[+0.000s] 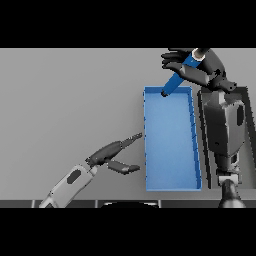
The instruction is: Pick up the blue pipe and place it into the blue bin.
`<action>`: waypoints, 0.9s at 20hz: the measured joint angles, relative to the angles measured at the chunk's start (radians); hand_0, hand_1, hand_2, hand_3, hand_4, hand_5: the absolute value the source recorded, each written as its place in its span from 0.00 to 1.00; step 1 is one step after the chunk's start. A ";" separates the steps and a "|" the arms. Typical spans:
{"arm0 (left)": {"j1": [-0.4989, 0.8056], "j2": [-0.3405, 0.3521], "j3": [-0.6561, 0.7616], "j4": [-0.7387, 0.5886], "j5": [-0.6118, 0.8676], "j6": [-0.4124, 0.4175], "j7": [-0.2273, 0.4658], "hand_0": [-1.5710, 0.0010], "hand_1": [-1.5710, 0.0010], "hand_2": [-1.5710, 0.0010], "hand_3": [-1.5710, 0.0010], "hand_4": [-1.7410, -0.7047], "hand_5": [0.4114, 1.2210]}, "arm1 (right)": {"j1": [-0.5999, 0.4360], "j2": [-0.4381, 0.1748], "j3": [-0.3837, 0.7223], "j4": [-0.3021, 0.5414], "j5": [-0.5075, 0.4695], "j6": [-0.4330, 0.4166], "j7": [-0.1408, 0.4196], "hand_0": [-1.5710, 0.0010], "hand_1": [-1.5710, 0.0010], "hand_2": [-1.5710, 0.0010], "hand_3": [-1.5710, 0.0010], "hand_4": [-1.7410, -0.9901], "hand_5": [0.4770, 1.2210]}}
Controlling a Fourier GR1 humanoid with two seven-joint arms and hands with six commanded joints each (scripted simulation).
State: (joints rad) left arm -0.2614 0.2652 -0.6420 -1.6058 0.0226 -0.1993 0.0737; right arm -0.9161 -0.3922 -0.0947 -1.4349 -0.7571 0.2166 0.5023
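The blue pipe (176,79) hangs tilted above the far end of the blue bin (148,150), its dark lower tip just over the bin's far rim. My right hand (200,67) holds the pipe near its upper end, fingers and thumb curled round it. The bin is a long rectangular tray lying right of the table's centre, with nothing showing inside it. My left hand (112,155) rests low over the table just left of the bin, fingers straight and pointing toward the bin's left wall, thumb spread apart, holding nothing.
My right forearm (225,130) runs along the bin's right side, over a second, dark bin (245,135) at the table's right edge. Grey table (70,100) stretches to the left and far side of the bin.
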 measured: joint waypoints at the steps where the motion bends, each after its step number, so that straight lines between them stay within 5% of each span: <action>1: 0.001 -0.006 -0.003 -0.002 -0.003 0.005 0.006 1.00 1.00 1.00 1.00 0.81 0.10 | 0.022 -0.006 -0.013 0.025 0.005 0.004 0.009 0.00 0.00 0.00 0.00 0.00 0.86; 9: 0.000 -0.011 0.000 0.004 -0.003 0.007 0.007 1.00 1.00 1.00 1.00 0.82 0.07 | 0.287 0.058 0.026 0.045 0.132 -0.066 0.107 0.00 0.00 0.00 0.00 0.00 0.86; 11: 0.007 -0.001 0.002 -0.008 -0.003 0.008 -0.004 1.00 1.00 1.00 1.00 0.83 0.06 | 0.339 0.014 0.096 0.063 0.108 -0.096 0.107 0.00 0.00 0.00 0.00 0.00 0.87; 15: 0.011 -0.006 -0.001 -0.001 -0.002 0.006 -0.011 1.00 1.00 1.00 1.00 0.83 0.06 | 0.443 -0.047 0.229 0.086 0.069 -0.122 0.107 0.00 0.00 0.00 0.00 0.20 0.86; 16: 0.008 -0.013 -0.007 0.004 -0.006 0.006 0.004 1.00 1.00 1.00 1.00 0.83 0.06 | 0.452 -0.050 0.265 0.110 0.079 -0.126 0.107 0.00 0.00 0.00 0.15 0.19 0.85; 17: 0.016 -0.010 -0.008 -0.002 -0.007 0.007 -0.008 1.00 1.00 1.00 1.00 0.83 0.05 | 0.456 -0.079 0.313 0.136 0.058 -0.146 0.107 0.00 0.07 0.11 0.29 0.26 0.88; 18: 0.015 -0.014 -0.008 -0.009 -0.009 0.015 0.000 1.00 1.00 1.00 1.00 0.83 0.05 | 0.438 -0.114 0.379 0.172 0.012 -0.185 0.107 0.17 0.26 0.29 0.43 0.32 0.90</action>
State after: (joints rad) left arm -0.2463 0.2517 -0.6503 -1.6144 0.0134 -0.1848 0.0740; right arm -0.4783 -0.5058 0.2847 -1.2628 -0.7455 0.0316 0.6096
